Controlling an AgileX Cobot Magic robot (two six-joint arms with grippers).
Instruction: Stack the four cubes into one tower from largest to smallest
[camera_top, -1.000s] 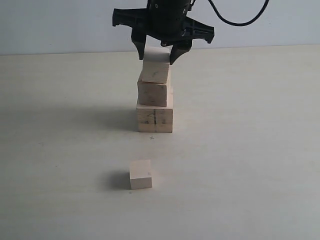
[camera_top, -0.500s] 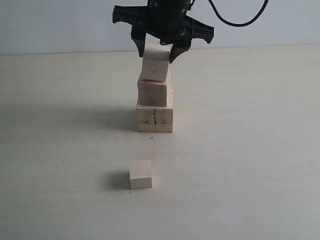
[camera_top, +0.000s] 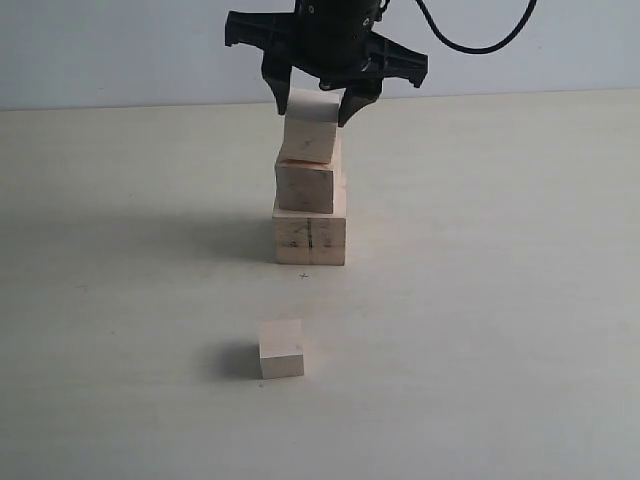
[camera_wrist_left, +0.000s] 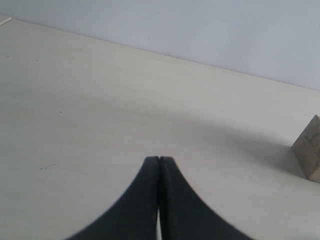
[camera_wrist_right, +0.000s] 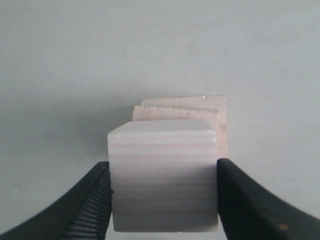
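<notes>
Soft light from the right lays faint, blurred shadows left of the tower (camera_top: 310, 225) and the loose cube (camera_top: 281, 349), while the top cube (camera_wrist_right: 164, 175) at my wrist looks washed-out.

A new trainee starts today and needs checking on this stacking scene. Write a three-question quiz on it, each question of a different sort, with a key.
1. True or false: the left gripper stands open.
2. Fill in: the loose cube rests on the ___.
3. The right gripper grips: A nothing; B the loose cube; C the top cube.

Key:
1. False; its jaws are pressed together.
2. Table.
3. C.
</notes>
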